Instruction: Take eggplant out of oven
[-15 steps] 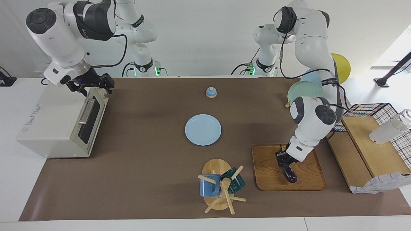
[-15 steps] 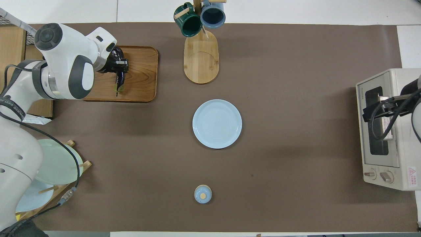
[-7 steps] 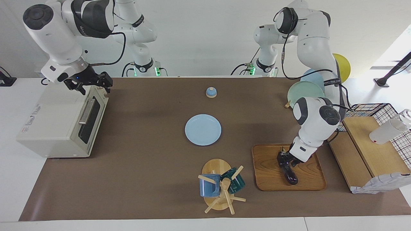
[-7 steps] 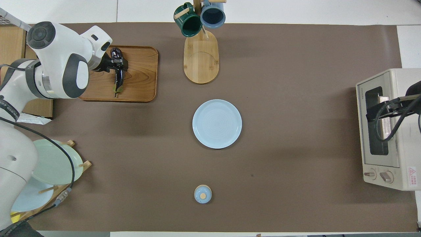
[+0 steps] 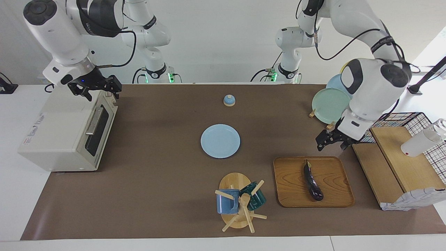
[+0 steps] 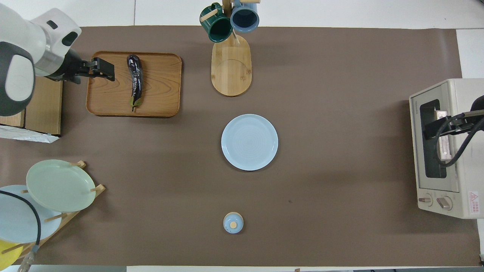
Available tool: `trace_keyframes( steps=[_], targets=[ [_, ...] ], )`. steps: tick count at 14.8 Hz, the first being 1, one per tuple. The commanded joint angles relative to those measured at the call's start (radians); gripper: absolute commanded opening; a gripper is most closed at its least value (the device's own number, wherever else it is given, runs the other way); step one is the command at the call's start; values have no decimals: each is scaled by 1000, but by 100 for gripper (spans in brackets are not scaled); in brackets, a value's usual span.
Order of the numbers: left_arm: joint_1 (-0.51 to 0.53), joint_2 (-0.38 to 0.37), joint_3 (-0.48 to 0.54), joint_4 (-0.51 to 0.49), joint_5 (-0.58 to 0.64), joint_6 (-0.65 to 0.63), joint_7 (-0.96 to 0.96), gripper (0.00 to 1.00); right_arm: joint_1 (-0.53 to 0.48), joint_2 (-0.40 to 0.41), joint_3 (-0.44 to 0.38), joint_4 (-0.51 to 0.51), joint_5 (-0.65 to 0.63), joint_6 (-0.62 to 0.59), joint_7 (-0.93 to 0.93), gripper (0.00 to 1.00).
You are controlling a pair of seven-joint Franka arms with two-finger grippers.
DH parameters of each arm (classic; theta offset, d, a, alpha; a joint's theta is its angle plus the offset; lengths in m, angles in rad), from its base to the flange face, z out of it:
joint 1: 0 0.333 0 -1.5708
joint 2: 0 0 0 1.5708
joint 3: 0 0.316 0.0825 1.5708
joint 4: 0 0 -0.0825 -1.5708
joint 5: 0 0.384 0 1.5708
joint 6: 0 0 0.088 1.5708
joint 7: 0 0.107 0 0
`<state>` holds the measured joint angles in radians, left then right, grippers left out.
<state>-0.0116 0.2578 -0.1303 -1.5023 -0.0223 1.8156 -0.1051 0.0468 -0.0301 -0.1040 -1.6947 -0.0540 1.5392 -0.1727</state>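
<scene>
Eggplant: slim, long, glossy dark purple-black; thin stem with a green cap points toward the robots. It lies free on the wooden tray, toward the left arm's end of the worktop.
Oven: boxy, cream-white, glass door shut, bar handle across the door, two knobs; at the right arm's end of the worktop.
Right hand: raised over the oven's top edge; fingers apart.
Left hand: raised above the worktop beside the tray, fingers apart, holding nothing.
</scene>
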Motion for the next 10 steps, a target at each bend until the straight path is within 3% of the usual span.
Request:
trace_keyframes(
  steps=[1,6,8,10],
  targets=[
    [24,-139,-6,-45,15,-140,-10,100,-7,-14,0,-5,31,6,2,100],
    [13,-270,-6,-82,15,-372,-15,100,-5,-13,0,-3,31,12,6,100],
    [4,-313,-3,-172,8,-345,-43,100,-5,-13,0,-3,31,12,6,100],
    [1,-305,9,-185,7,-274,-54,100,-5,-13,0,-3,31,12,6,100]
  ],
)
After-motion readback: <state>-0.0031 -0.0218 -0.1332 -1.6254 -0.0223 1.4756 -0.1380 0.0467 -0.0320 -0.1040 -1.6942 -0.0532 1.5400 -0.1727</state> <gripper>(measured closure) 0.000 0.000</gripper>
